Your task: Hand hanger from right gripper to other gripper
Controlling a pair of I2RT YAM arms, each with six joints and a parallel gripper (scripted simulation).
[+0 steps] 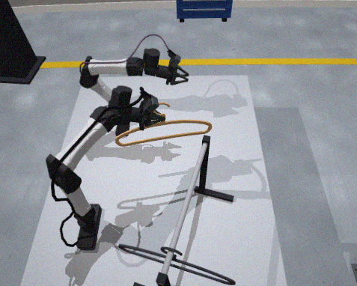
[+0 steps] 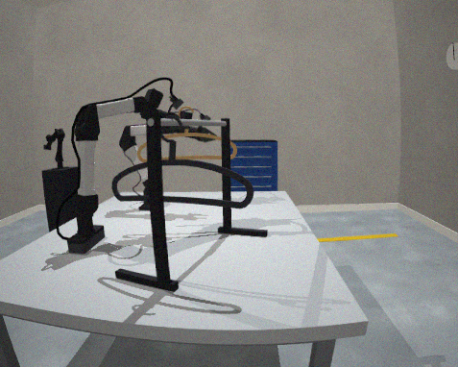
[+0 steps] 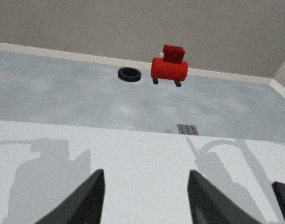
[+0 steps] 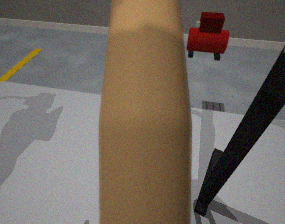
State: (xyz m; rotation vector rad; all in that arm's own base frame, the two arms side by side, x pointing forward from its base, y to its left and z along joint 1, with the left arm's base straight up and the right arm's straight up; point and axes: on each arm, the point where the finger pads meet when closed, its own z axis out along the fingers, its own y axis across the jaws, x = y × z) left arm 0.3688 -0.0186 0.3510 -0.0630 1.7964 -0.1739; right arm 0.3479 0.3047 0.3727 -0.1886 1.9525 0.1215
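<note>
The orange hanger (image 1: 210, 126) (image 2: 234, 150) (image 4: 145, 100) hangs upright in the air above the table, hook up. My right gripper (image 1: 164, 117) is shut on it at the neck, below the hook; the hanger fills the middle of the right wrist view. My left gripper (image 1: 186, 77) (image 3: 146, 178) is partly open and empty, beyond the hanger and apart from it; it points nearly level, tipped only a little down. The dark hanger (image 1: 121, 246) (image 2: 251, 190) hangs on the rail (image 1: 184, 210) (image 2: 196, 123) near the rack's near end.
The rack stands upright on the table; its far post (image 1: 203, 165) (image 2: 227, 192) is close to the orange hanger's right end in the top view, and its near post (image 2: 158, 226) is at the other end. A blue cabinet (image 1: 204, 9) (image 2: 258, 163) stands beyond the table.
</note>
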